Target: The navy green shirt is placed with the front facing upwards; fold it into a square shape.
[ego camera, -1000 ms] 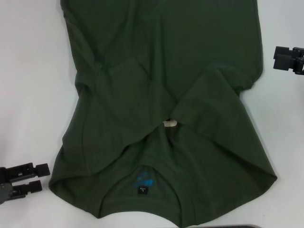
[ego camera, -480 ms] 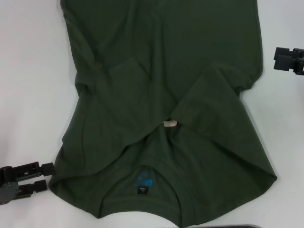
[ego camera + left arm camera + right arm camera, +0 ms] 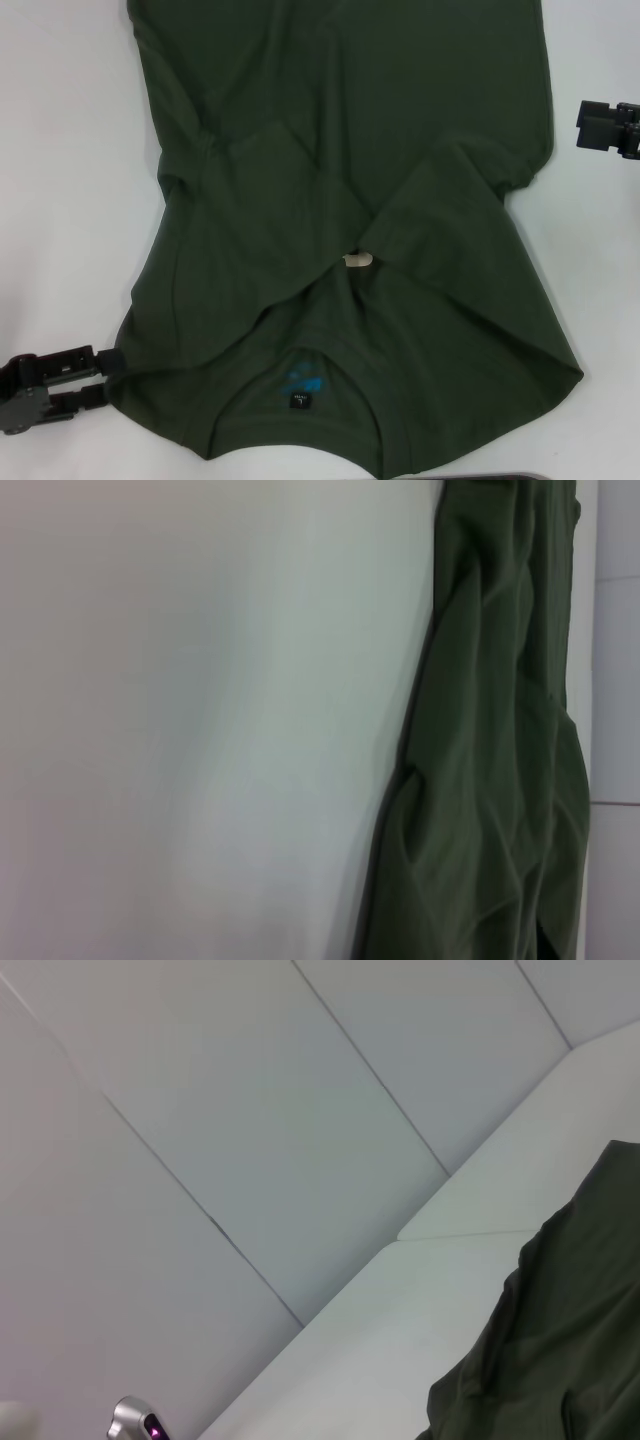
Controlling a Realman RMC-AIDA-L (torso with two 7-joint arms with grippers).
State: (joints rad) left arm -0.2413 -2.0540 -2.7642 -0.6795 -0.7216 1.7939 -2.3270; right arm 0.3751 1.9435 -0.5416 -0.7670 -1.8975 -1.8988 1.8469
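The dark olive-green shirt (image 3: 340,200) lies spread on the white table (image 3: 70,200), collar toward me, with both sleeves folded in over the body. Its black neck tag (image 3: 301,401) with blue print shows inside the collar, and a small cream patch (image 3: 357,259) shows where the folded sleeves meet. My left gripper (image 3: 108,377) is at the near left corner of the shirt, its fingers (image 3: 98,358) open and touching the shirt's edge. The shirt also shows in the left wrist view (image 3: 490,760) and the right wrist view (image 3: 560,1340). My right gripper (image 3: 585,126) hangs at the far right, off the shirt.
White table surface lies bare on the left and on the right (image 3: 600,280) of the shirt. A dark edge (image 3: 500,477) shows at the near bottom of the head view. Grey wall panels (image 3: 250,1140) stand behind the table.
My left gripper has moved right and a little toward me, from clear of the shirt to its near left corner. The right gripper and the shirt have not moved.
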